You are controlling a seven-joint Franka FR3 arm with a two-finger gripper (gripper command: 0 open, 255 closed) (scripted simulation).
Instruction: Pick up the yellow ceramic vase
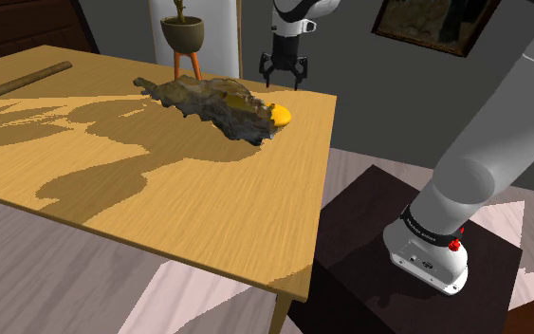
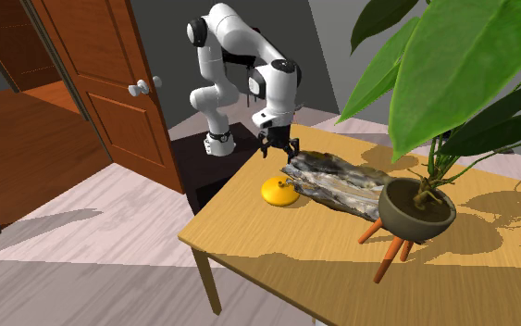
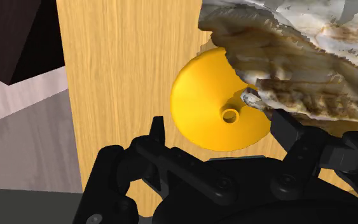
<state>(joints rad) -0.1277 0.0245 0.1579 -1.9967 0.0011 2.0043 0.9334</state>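
- Shoulder view: your gripper (image 1: 284, 83) hangs above the table (image 1: 160, 194), fingers spread apart, holding nothing.
- The yellow vase (image 1: 280, 115) sits just below it, touching a mottled slab (image 1: 208, 100), by that view's right table edge.

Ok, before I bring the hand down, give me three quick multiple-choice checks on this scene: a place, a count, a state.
1. The yellow vase sits: A) on the floor; B) on the table by the rocky slab; C) in a drawer.
2. Potted plants on the table: A) none; B) one; C) three.
3. The gripper is: A) open above the vase; B) shut on the vase; C) shut on the slab.
Key: 1B, the slab overlaps its rim in the wrist view; 2B, a single pot on orange legs; 3A, fingers apart, nothing clasped.
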